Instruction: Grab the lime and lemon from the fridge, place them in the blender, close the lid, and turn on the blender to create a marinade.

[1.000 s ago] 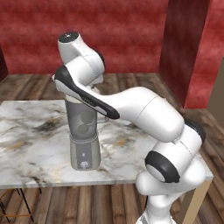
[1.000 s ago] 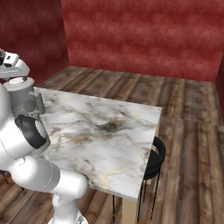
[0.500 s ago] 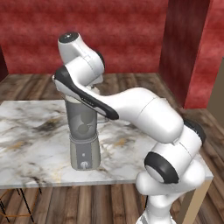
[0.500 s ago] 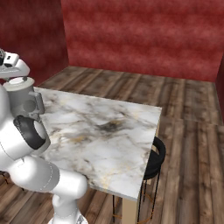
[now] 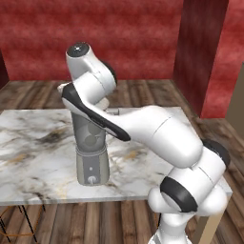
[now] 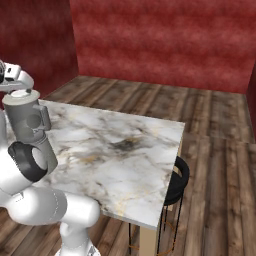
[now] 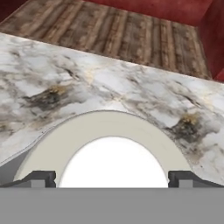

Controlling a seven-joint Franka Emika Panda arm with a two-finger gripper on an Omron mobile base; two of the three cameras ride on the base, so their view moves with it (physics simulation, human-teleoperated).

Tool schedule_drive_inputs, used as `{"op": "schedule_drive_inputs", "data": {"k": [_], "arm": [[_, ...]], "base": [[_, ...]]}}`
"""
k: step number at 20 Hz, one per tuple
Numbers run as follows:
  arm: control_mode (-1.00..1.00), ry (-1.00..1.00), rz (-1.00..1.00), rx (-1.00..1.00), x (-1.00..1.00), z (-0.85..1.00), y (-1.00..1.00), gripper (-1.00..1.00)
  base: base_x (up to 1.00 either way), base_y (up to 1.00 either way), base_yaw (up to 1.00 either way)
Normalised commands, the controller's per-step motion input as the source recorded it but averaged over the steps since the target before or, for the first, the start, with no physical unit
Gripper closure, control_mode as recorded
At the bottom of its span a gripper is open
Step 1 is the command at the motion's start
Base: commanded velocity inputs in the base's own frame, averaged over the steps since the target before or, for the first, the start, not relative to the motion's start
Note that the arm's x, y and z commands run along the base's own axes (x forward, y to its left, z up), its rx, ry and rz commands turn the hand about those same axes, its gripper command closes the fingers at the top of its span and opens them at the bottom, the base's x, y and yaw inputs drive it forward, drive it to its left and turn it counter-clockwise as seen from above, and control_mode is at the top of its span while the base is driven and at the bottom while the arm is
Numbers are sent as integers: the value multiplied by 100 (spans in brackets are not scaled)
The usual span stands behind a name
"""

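Observation:
The blender (image 5: 91, 164) stands near the front edge of the marble table (image 5: 28, 143), grey base with its knob facing front, smoky jar (image 6: 27, 120) above. Two round shapes show dimly through the jar; their colour cannot be told. The white lid (image 7: 113, 162) lies on the jar's mouth, ringed by a pale rim. My gripper (image 7: 112, 180) hangs straight over it, open, its dark fingertips (image 7: 41, 178) wide apart on either side of the lid. From the right base view the hand (image 6: 12, 80) sits just above the lid (image 6: 21, 96). The fridge is out of view.
The marble table (image 6: 125, 150) stretches away to the right of the blender. A black round stool (image 6: 177, 175) stands at the table's right side. Red walls close the room behind, with wooden floor around.

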Motion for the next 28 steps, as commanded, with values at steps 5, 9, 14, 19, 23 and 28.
{"op": "schedule_drive_inputs", "data": {"k": [5, 9, 14, 19, 23, 28], "arm": [[-100, -11, 2, 0, -1, -62, 0, -100], [-100, -12, 2, 0, 0, -58, 0, -100], [-100, -16, 1, 0, 0, -34, 0, -100], [-100, -33, 0, 0, 0, 0, 0, -100], [-100, -32, 0, 0, 0, 0, 0, -100], [-100, -23, 0, 0, -1, 0, 0, -100]], "base": [[0, 0, 0], [0, 0, 0], [0, 0, 0], [0, 0, 0], [0, 0, 0], [0, 0, 0]]}}
